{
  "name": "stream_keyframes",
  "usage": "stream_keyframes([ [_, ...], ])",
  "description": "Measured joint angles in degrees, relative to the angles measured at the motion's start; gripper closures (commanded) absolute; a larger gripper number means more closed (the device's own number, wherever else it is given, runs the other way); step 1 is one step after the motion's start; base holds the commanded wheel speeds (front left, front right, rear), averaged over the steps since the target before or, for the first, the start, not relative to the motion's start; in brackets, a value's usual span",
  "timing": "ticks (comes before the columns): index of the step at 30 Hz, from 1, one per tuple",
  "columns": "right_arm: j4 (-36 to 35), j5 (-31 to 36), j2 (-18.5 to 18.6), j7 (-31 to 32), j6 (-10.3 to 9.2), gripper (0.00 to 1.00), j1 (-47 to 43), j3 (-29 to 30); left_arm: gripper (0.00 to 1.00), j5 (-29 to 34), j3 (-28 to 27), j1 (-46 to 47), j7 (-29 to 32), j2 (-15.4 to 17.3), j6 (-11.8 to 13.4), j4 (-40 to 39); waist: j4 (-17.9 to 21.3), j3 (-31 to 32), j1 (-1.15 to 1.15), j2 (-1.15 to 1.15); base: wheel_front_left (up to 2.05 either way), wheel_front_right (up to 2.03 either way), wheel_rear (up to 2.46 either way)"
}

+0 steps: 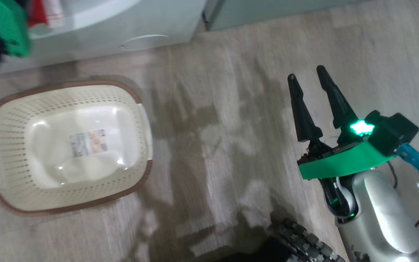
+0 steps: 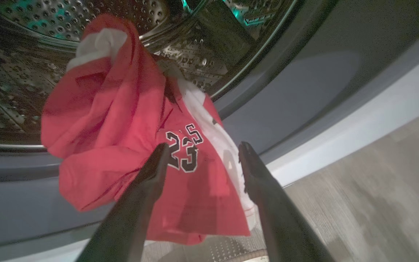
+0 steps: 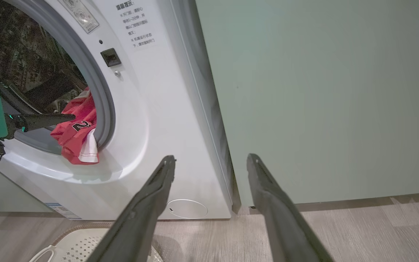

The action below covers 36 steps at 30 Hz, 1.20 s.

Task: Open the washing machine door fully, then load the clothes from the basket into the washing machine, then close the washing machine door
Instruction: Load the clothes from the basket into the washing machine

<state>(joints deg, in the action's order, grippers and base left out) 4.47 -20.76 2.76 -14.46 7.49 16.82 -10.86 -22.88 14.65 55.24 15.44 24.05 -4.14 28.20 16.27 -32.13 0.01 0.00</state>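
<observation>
Head view: my right gripper (image 1: pixel 306 72), fingers spread, above the floor (image 1: pixel 231 145); basket (image 1: pixel 67 145) before the washing machine (image 1: pixel 96 40). Left wrist view: my left gripper (image 2: pixel 204 145) released, clothes (image 2: pixel 122 120) draped over the drum's (image 2: pixel 49 22) lower rim. Right wrist view: clothes overhang the opening.

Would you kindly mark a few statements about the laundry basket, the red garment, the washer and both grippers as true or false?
1. The cream perforated plastic basket holds no clothes. True.
2. The red numbered garment lies wholly inside the steel drum. False: it hangs out over the lower lip of the opening of the white front-loading washing machine.
3. The right gripper is shut on a white cloth. False: it is open and empty above the wooden floor.
4. The left gripper is open, its fingers spread in front of the garment. True.
</observation>
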Motion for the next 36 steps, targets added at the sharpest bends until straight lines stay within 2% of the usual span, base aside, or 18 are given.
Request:
stream_keyframes([
  [11, -2.1, -3.5, 0.0, 0.0, 0.0, 0.0, 0.4, -1.0, 0.0, -0.4, 2.3, 10.0, 16.5, 9.7, -2.8, 6.9, 5.3, -4.3, 0.01, 0.0, 0.0, 0.0, 0.0],
  [15, -2.4, -4.2, 0.0, 0.0, 0.0, 0.0, 0.8, -1.7, 0.0, -2.4, 3.2, 11.4, 23.2, 11.8, -2.8, 7.5, 6.4, -5.2, 0.0, 0.0, 0.0, 0.0, 0.0],
  [23, -2.6, -5.1, 0.0, 0.0, 0.0, 0.0, 1.4, -2.2, 0.0, -3.9, 4.1, 12.7, 30.4, 14.4, -3.2, 6.6, 8.2, -6.2, -0.01, 0.0, 0.0, 0.0, 0.0],
  [24, -2.6, -5.1, 0.0, 0.0, 0.0, 0.0, 1.4, -2.3, 0.97, -3.9, 4.1, 12.7, 30.4, 14.5, -2.8, 6.4, 8.4, -6.2, 0.0, 0.0, 0.0, 0.0, 0.0],
  [25, -2.7, -5.5, 0.0, 0.0, 0.0, 0.0, 1.4, -2.3, 1.0, -4.1, 4.1, 12.7, 31.0, 14.6, -2.7, 6.3, 8.8, -6.4, 0.0, 0.0, 0.0, 0.0, 0.0],
  [29, -2.8, -5.6, 0.0, 0.0, 0.0, 0.0, 1.4, -2.3, 1.0, -4.2, 4.5, 12.7, 30.2, 15.2, -2.7, 5.3, 9.1, -6.6, -0.01, 0.0, 0.0, 0.0, 0.0],
  [36, -3.6, -6.0, -0.1, 0.0, 0.0, 0.0, 1.4, -2.4, 1.0, -0.6, 3.7, 13.8, 19.2, 15.8, 1.4, 3.2, 9.3, -7.4, 0.0, 0.0, 0.0, 0.0, 0.0],
])
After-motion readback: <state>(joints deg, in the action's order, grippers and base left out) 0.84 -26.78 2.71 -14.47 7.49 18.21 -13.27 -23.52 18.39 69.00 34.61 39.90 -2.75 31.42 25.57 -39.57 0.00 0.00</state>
